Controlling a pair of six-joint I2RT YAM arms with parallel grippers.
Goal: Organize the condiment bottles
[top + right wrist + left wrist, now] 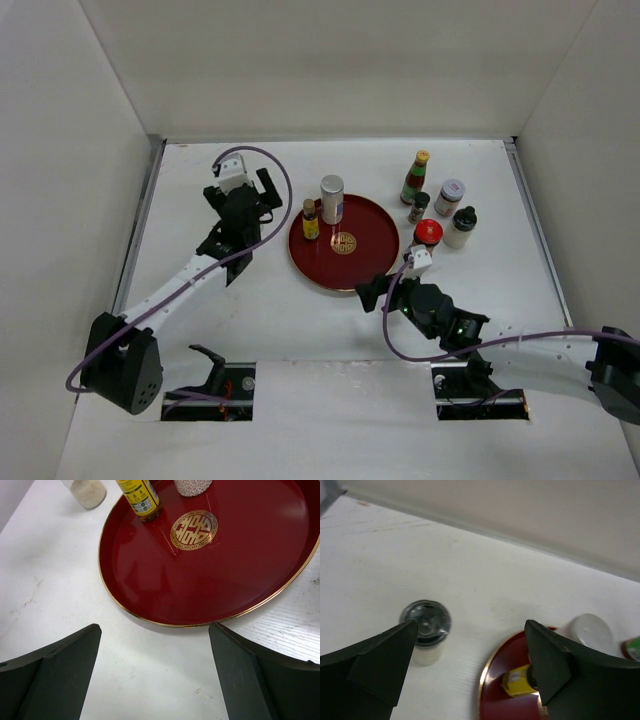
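An amber yellow-capped bottle and, just right of it, a silver-capped white bottle stand on the far left part of the round red tray. Five others cluster on the tabletop right of the tray (a tall green orange-capped bottle farthest back, a red-capped jar closest to the rim). A grey-lidded jar stands left of the tray, just beside one finger of the left gripper, which is spread wide and empty. The right gripper hangs at the tray's near edge, equally wide, holding nothing.
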